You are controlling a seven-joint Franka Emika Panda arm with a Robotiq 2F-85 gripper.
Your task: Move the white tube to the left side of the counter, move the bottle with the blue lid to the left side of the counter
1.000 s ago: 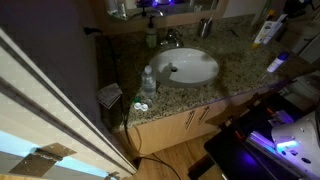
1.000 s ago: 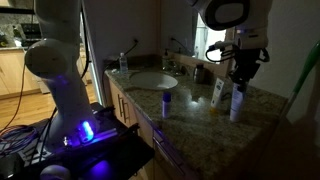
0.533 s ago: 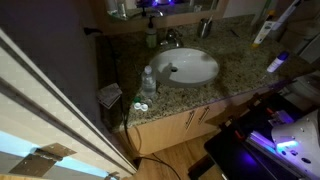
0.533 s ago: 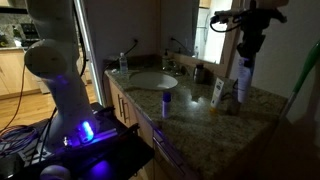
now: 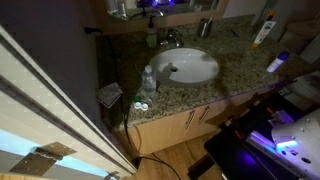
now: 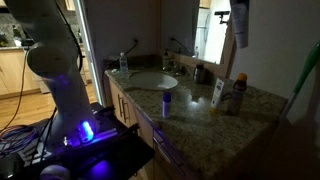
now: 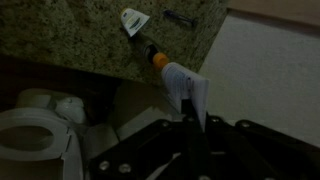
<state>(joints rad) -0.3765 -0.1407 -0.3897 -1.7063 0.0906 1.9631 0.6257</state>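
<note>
One gripper is closed narrow on the end of a slim white squeeze tube. The tube hangs upright high above the far right end of the speckled brown-grey granite tabletop, touching nothing. Below it stand a dark bottle with an orange cap and, just beside it, a second white container. The small pale bottle with a bright blue cap stands at the near edge, well apart. I judge the tube light and soft-walled. It may swing or dent, so a stiff end is a safer hold than mid-body. No label or writing is legible.
</note>
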